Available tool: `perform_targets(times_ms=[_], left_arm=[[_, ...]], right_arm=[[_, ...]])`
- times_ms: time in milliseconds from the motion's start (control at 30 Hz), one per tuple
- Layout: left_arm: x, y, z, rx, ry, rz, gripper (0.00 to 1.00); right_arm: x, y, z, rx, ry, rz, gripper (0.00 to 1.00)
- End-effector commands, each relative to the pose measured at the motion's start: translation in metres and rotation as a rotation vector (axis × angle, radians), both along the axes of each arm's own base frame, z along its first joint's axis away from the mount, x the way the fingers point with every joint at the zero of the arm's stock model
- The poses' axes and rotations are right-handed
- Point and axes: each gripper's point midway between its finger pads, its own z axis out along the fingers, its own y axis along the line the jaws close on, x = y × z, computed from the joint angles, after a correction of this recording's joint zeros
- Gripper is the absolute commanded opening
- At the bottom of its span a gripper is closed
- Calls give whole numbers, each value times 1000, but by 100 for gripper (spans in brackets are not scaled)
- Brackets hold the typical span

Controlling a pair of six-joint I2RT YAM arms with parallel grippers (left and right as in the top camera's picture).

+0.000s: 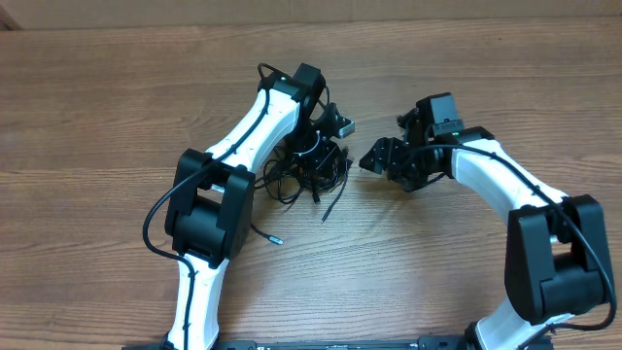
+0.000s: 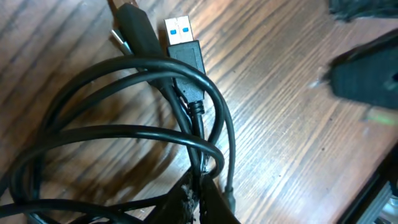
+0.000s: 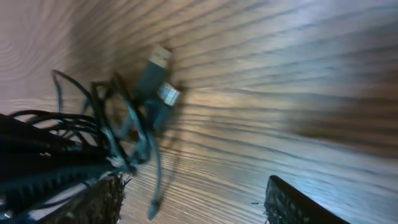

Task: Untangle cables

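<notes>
Cables (image 1: 309,170) lie in one black tangle on the wooden table (image 1: 97,97), just left of centre in the overhead frame, with loose strands trailing toward the lower edge. Left gripper (image 1: 317,154) sits on the tangle, its fingers closed together and pinching strands at the bottom centre of its wrist view. A blue-tongued USB plug (image 2: 181,37) lies above them. Right gripper (image 1: 386,163), right of the tangle, stands wide open and holds nothing.
</notes>
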Motion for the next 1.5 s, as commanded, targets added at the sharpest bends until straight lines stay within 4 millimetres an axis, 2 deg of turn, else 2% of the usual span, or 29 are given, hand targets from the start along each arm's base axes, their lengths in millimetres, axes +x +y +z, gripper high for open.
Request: perform_targets(times_ms=[0, 200, 267, 433, 533, 633, 733, 933, 1067, 1100, 1133, 1233, 1300, 1333, 1467], left_arm=[[1, -8, 6, -53, 10, -16, 4], [-3, -7, 6, -52, 26, -15, 4], [-4, -6, 6, -50, 31, -14, 4], [3, 7, 0, 28, 7, 7, 4], [11, 23, -6, 127, 9, 120, 4], [15, 31, -7, 153, 39, 211, 5], [17, 35, -7, 161, 68, 284, 20], [17, 33, -5, 157, 98, 345, 23], [19, 43, -9, 224, 102, 419, 26], [20, 46, -10, 240, 98, 436, 26], [22, 49, -10, 258, 97, 461, 27], [25, 55, -10, 259, 111, 508, 24], [27, 54, -7, 227, 129, 518, 22], [28, 52, -4, 205, 139, 523, 22], [42, 40, 25, 67, 154, 532, 22]], right_arm=[[3, 21, 11, 49, -49, 53, 70], [4, 48, 13, 57, -109, 118, 71], [5, 51, 9, 11, -132, 121, 71], [6, 50, 1, -89, -139, 72, 71], [7, 50, 0, -83, -114, 27, 71], [9, 45, 0, -71, -80, -34, 71], [10, 40, -1, -68, -65, -63, 74], [11, 26, -7, -122, -30, -154, 74], [11, 23, -9, -139, -29, -161, 74], [11, 23, -8, -138, -29, -161, 71], [11, 23, -8, -136, -28, -161, 58], [8, 34, -3, -74, -13, -130, 59], [10, 36, -2, -66, -22, -126, 52], [12, 34, -2, -78, -37, -125, 52], [18, 37, 1, -81, -98, -74, 54]])
